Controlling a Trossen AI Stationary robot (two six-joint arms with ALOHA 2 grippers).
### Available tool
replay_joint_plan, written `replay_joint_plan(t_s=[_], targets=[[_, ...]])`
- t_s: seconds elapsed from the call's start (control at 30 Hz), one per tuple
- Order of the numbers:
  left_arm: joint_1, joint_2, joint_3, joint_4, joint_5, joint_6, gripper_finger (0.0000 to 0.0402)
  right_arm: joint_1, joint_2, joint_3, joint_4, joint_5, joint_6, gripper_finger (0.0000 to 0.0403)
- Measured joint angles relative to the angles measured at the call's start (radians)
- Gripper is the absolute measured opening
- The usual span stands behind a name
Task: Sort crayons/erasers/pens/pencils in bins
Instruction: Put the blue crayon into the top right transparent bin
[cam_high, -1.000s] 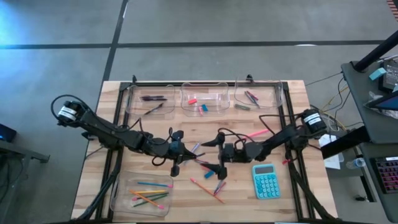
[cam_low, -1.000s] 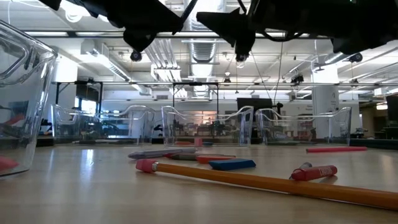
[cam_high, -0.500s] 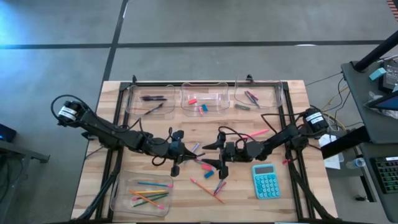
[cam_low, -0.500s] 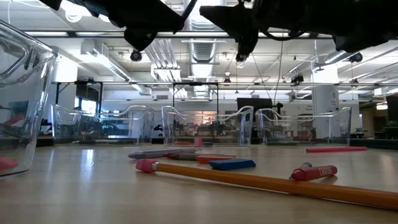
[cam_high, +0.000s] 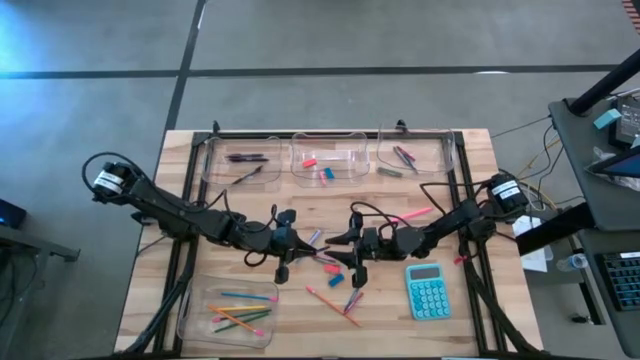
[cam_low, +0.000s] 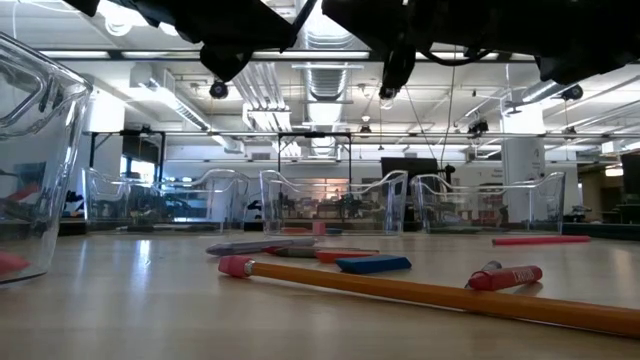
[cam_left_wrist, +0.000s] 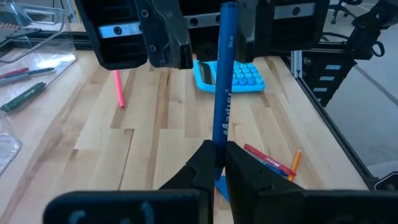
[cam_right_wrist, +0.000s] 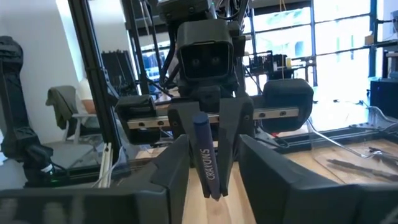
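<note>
A blue stick with white lettering hangs in the air above the table's middle, between my two grippers. My left gripper is shut on one end of it. My right gripper faces it from the table's right. It is open, with one finger on each side of the stick's other end and a narrow gap showing on each side. In the high view the stick shows between the two hands. Four clear bins hold sorted things: pens, erasers, crayons and pencils. My left gripper pinches the blue stick's near end between its two fingertips. The fingers come about level from the table's left and lie along the stick. The stick juts out beyond them toward my right gripper, clear of the table.
Loose on the wood below lie a red crayon, a blue eraser, an orange pencil, a pink stick and a crayon. A teal calculator lies at the near right.
My right gripper's fingers have drawn in from wide open to a narrow gap around the blue stick's free end. Both hands and the stick have kept their place.
</note>
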Motion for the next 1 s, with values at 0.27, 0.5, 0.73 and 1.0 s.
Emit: replay_joint_plan(t_s=[0.27, 0.5, 0.73, 1.0], targets=[[0.0, 0.0, 0.0, 0.001, 0.0, -0.001, 0.0006, 0.0, 0.0, 0.0, -0.001, 0.0, 0.002, 0.0093], [0.0, 0.042, 0.001, 0.052, 0.002, -0.001, 0.0006, 0.0, 0.0, 0.0, -0.014, 0.0, 0.0, 0.0096], [0.0, 0.054, 0.006, 0.052, 0.003, -0.001, 0.0006, 0.0, 0.0, 0.001, -0.03, 0.0, 0.005, 0.0106], [0.0, 0.054, 0.006, 0.048, 0.003, -0.002, 0.0006, 0.0, -0.001, 0.001, -0.031, -0.002, -0.005, 0.0042]])
